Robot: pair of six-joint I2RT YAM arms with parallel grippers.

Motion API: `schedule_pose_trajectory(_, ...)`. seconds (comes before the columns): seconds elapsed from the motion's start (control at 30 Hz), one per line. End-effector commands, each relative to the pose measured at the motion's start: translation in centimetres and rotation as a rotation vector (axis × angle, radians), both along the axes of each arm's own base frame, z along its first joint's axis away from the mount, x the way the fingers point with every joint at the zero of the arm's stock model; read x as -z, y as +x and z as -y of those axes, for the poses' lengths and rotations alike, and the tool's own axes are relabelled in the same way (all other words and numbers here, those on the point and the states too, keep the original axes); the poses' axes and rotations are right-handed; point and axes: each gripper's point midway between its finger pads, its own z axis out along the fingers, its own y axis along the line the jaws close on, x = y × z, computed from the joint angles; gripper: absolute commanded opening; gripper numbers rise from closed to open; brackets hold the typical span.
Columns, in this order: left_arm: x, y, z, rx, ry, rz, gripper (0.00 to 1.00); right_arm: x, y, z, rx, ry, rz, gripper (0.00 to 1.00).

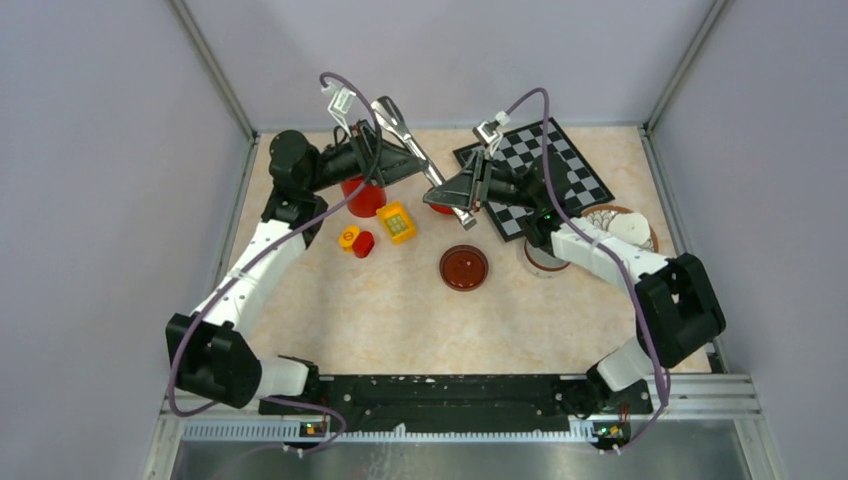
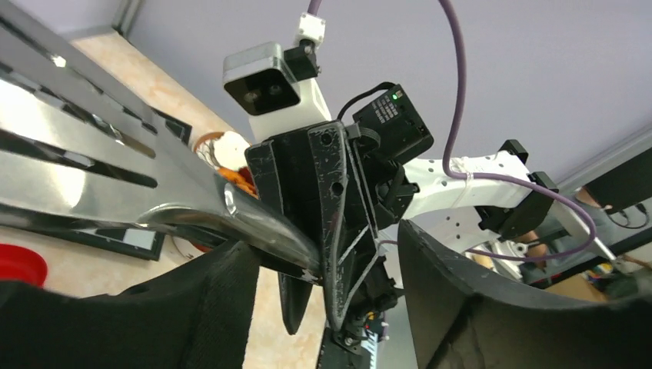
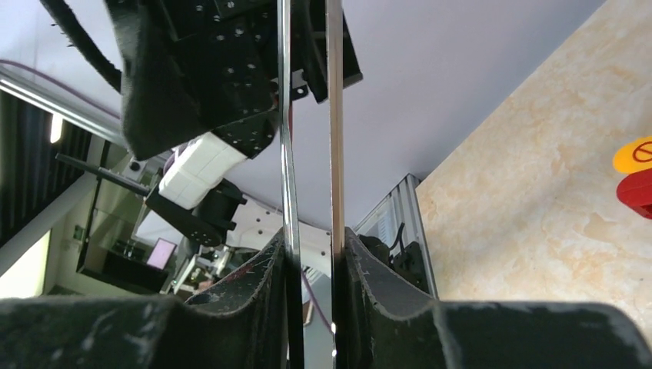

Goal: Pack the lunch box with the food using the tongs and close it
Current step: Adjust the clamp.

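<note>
Slim silver tongs (image 1: 403, 130), arms pinched nearly together, hang tilted in mid-air; the steel-walled lunch box (image 1: 541, 266) stands partly hidden beside the food (image 1: 630, 225), a pale chunk and orange-brown pieces.

The tongs (image 1: 405, 135) hung above the desk (image 1: 380, 310), between the left pincer (image 1: 400, 160) and right pincer (image 1: 447, 196). The chessboard (image 1: 560, 170) lay rear right, the plate (image 1: 603, 214) beside it, and the lunch box (image 1: 535, 263) in front of the chessboard.

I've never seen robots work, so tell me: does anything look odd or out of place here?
Only the tongs: they hang slanted in the air above the table, pinched by the right gripper, with the left gripper open around them. Nothing looks spilled.
</note>
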Motion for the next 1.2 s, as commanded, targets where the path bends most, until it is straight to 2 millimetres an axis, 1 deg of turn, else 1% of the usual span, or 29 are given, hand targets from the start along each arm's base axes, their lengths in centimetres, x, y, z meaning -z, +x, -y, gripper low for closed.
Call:
schedule_pose_trajectory(0.0, -2.9, -0.9, -1.0, -0.04, 0.068, 0.147, 0.76, -3.7, 0.6, 2.0, 0.064, 0.061, 0.158, 0.2)
schedule_pose_trajectory(0.1, -3.5, -0.6, -1.5, -0.077, 0.104, 0.166, 0.89, -3.3, 1.6, 3.4, 0.104, 0.035, 0.175, 0.2)
schedule_pose_trajectory(0.17, -2.9, -0.1, -2.2, -0.117, 0.149, 0.164, 0.97, -2.9, 2.5, 4.8, 0.14, 0.0, 0.198, 0.2)
schedule_pose_trajectory(0.2, -2.3, 0.2, -2.5, -0.131, 0.176, 0.162, 0.98, -2.6, 2.9, 5.4, 0.156, -0.026, 0.209, 0.2)
schedule_pose_trajectory(0.27, -1.0, 0.4, -3.1, -0.141, 0.229, 0.163, 0.99, -1.8, 3.6, 6.8, 0.191, -0.093, 0.24, 0.2)
schedule_pose_trajectory(0.4, 1.9, 0.7, -3.7, -0.153, 0.346, 0.175, 0.99, 0.6, 4.6, 10.2, 0.256, -0.298, 0.338, 0.25)
schedule_pose_trajectory(0.43, 2.6, 0.8, -3.9, -0.154, 0.372, 0.18, 0.99, 1.8, 4.3, 11.2, 0.254, -0.368, 0.313, 0.26)
schedule_pose_trajectory(0.47, 3.4, 0.8, -4.0, -0.149, 0.396, 0.182, 0.99, 2.5, 4.2, 12.3, 0.254, -0.426, 0.332, 0.27)
schedule_pose_trajectory(0.57, 5.3, 0.8, -4.3, -0.138, 0.439, 0.178, 0.99, 4.1, 3.9, 15.6, 0.25, -0.601, 0.383, 0.3)
schedule_pose_trajectory(0.6, 5.8, 0.7, -4.3, -0.134, 0.448, 0.179, 0.99, 4.1, 3.8, 16.8, 0.252, -0.654, 0.409, 0.31)
schedule_pose_trajectory(0.63, 6.3, 0.7, -4.3, -0.129, 0.455, 0.176, 0.99, 4.8, 3.5, 17.9, 0.246, -0.703, 0.419, 0.32)
schedule_pose_trajectory(0.77, 7.5, 0.5, -4.2, -0.107, 0.46, 0.17, 0.99, 7.6, 2.3, 22.0, 0.241, -0.885, 0.415, 0.32)
schedule_pose_trajectory(0.87, 8.2, 0.4, -4.1, -0.096, 0.46, 0.166, 0.99, 9.3, 1.4, 25.7, 0.256, -0.992, 0.39, 0.32)
schedule_pose_trajectory(0.97, 8.8, 0.2, -4.2, -0.094, 0.463, 0.162, 0.99, 10.2, 0.3, 28.5, 0.279, -1.06, 0.34, 0.32)
schedule_pose_trajectory(1.07, 9.2, 0.1, -4.2, -0.096, 0.467, 0.164, 0.99, 10.3, -0.8, 30.2, 0.281, -1.093, 0.313, 0.35)
schedule_pose_trajectory(1.17, 9.4, 0.0, -4.3, -0.092, 0.472, 0.166, 0.99, 10.7, -1.6, 31.9, 0.291, -1.153, 0.283, 0.34)
